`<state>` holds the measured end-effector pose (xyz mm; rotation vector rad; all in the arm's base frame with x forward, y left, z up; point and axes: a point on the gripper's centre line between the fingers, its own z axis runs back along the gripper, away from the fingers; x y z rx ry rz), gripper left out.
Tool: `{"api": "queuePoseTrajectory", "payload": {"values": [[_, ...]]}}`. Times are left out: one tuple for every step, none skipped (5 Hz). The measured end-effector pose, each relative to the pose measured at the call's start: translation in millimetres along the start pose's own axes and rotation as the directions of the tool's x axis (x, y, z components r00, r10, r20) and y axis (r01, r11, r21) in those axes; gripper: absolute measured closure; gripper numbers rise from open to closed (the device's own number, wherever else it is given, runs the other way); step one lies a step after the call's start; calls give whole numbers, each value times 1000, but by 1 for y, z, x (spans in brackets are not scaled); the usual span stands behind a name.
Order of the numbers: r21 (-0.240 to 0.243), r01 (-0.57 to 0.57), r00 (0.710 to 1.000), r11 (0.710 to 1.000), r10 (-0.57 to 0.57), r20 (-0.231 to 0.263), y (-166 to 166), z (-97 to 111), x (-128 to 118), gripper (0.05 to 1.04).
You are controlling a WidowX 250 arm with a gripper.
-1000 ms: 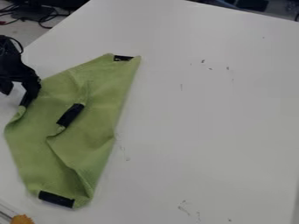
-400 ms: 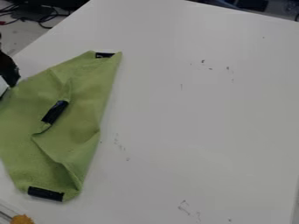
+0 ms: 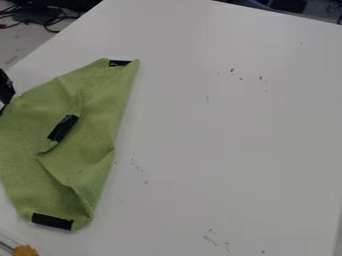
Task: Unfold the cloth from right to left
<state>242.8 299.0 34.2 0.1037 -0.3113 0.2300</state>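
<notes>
At the left edge of the camera view, the black gripper (image 3: pixel 5 92) is partly cut off, beside the upper left edge of the green cloth; how its tips stand is hidden. The cloth (image 3: pixel 93 112) lies on the left part of the table, its left side running out of view. Black tape marks its top corner, its bottom corner and a folded-over corner (image 3: pixel 63 128) near its middle. Creases run from that middle corner down to the lower right edge.
The white table (image 3: pixel 234 135) extends to the right of the cloth, with small dark marks on it. An orange object (image 3: pixel 25 250) sits at the bottom left corner. Cables (image 3: pixel 50 20) lie beyond the table at the top left.
The cloth has shifted left and slightly up since the first frame, then stayed put. The gripper has moved left, mostly out of the view.
</notes>
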Motion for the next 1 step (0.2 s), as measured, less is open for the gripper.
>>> {"api": "queuePoseTrajectory", "payload": {"values": [[0, 4, 1000, 1000, -4, 2, 0, 1, 0, 83]]}}
